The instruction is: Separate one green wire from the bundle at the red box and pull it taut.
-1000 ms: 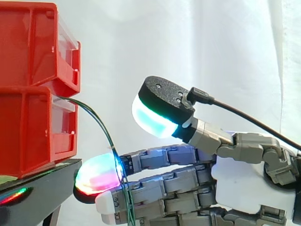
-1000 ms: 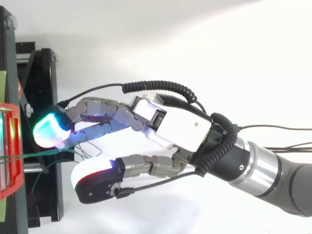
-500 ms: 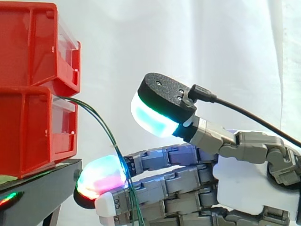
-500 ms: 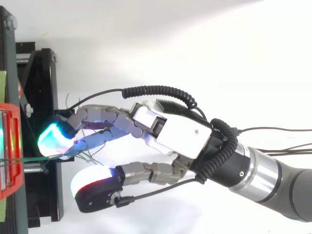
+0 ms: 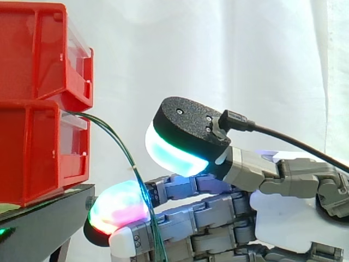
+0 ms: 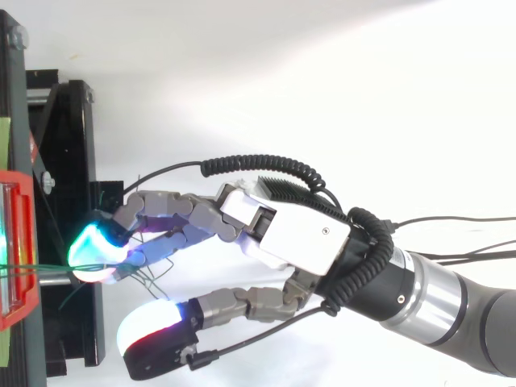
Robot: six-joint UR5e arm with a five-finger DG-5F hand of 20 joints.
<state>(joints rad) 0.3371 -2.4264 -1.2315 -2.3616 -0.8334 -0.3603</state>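
White curtain point(image 5: 229, 49) for a backdrop, nothing fancy. On to the green wires point(image 5: 131, 161): I can make out two strands for sure, maybe a third, but they're too thin to call. They come out of the lower bin point(image 5: 38, 147) just ahead of the fingertips. From there they arc over and drop down across the fingers, right behind the glowing pad point(image 5: 120, 206) of the front one. From above, the wires point(image 6: 48, 267) run as a thin line from bin to fingertips, with a few loose loops on the thumb side of the fingers. One hand point(image 5: 294, 218), spread: fingers stretched out nearly straight and close together, thumb point(image 5: 174, 147) held well above them, clear of the wires. Two red bins total, with the upper bin point(image 5: 38, 49) stacked on the lower. Both sit beyond the fingertips on one black stand point(image 5: 43, 215).
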